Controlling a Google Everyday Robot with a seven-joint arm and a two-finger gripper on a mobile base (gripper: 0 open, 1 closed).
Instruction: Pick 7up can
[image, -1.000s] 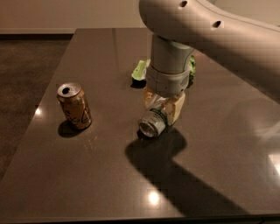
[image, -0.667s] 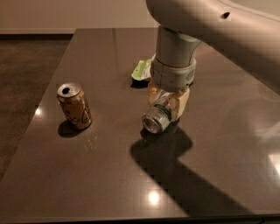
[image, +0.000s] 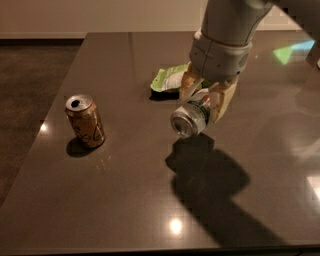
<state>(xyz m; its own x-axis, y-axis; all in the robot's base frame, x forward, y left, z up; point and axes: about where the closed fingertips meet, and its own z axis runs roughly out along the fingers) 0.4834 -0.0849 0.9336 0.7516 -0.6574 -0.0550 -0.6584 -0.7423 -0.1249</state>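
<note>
The 7up can (image: 191, 117) is a silver-white can with a green label, held on its side with its shiny end facing the camera. My gripper (image: 204, 99) is shut on it, one tan finger on each side, and holds it clear above the dark table (image: 125, 200). Its shadow falls on the table below and to the right. The grey arm comes down from the top right.
A brown-gold can (image: 85, 120) stands upright at the left of the table. A green crinkled chip bag (image: 167, 80) lies behind the gripper, partly hidden by it. The table's left edge drops to a dark floor.
The gripper has risen with the 7up can in it, lifting it off the table. The brown-gold can and the chip bag have not moved.
</note>
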